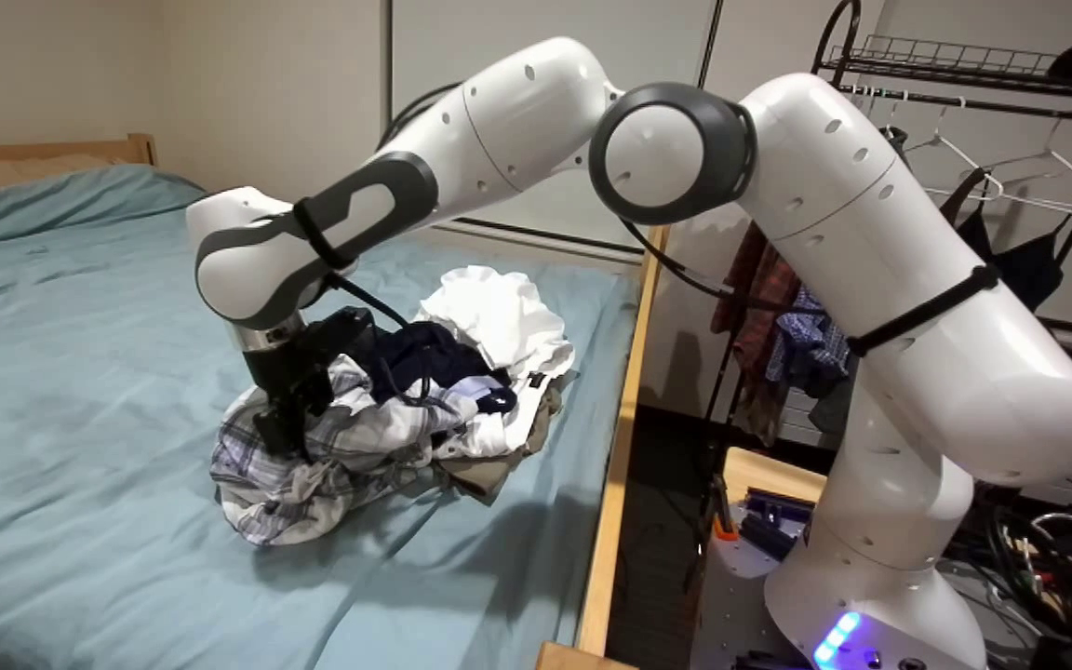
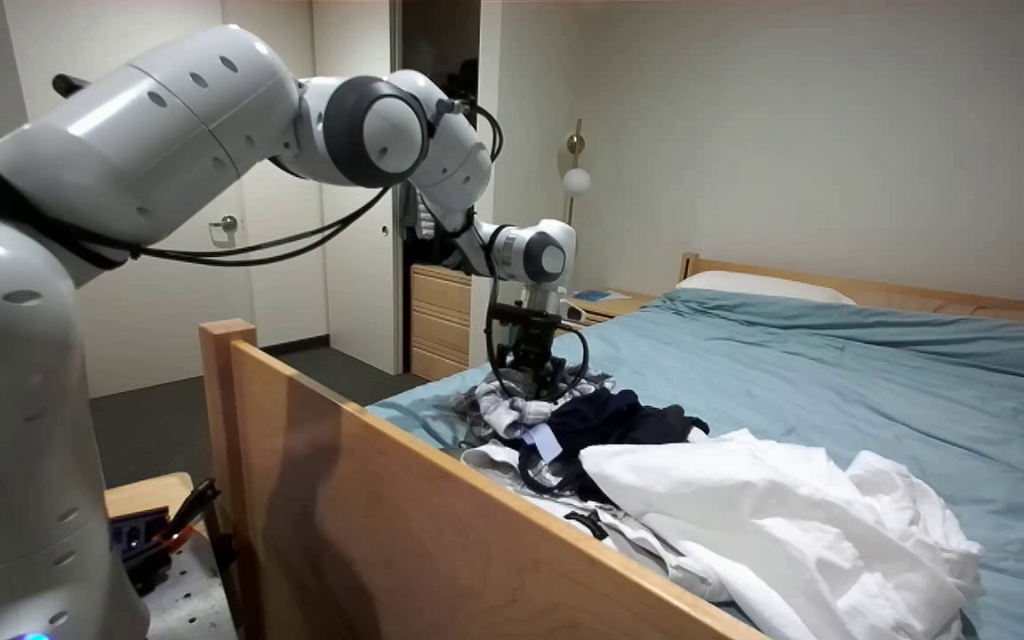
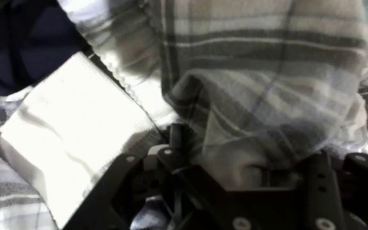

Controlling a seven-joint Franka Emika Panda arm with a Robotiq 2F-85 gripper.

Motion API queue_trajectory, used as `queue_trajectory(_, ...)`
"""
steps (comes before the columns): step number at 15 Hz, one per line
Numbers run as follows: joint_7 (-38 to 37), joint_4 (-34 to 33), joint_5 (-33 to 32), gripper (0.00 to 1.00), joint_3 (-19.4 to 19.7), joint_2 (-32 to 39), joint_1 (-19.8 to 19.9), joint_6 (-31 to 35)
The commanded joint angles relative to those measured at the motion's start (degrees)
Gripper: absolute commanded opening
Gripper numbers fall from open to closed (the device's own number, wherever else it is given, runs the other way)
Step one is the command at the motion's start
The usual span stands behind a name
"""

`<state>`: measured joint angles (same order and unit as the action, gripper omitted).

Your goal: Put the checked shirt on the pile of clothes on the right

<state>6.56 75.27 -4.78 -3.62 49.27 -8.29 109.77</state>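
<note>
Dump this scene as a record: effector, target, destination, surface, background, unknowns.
effector: gripper, jaws apart, checked fabric between them
target: checked shirt, crumpled
destination: dark garment and white garment, right of the checked shirt in both exterior views
surface: bed, blue-green sheet
background: hanging clothes, behind the arm in an exterior view
unknowns: what the bright white patch in the wrist view is; how far checked shirt and dark garment overlap
</note>
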Motion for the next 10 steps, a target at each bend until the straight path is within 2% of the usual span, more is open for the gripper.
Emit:
queue_trajectory(1, 3.8, -0.3, 2.2, 0.42, -2.3, -0.4, 2.3, 1.0)
queue_trajectory(7, 4.2, -0.4, 9.4, 0.04, -4.6, -0.4, 5.2, 0.2)
queue_trajectory(8, 3.8, -0.1, 10.5, 0.06, -4.6, -0.7, 5.4, 0.6)
queue_trajectory(10, 4.0, 1.6, 15.1, 0.04, -5.9, -3.0, 7.9, 0.4)
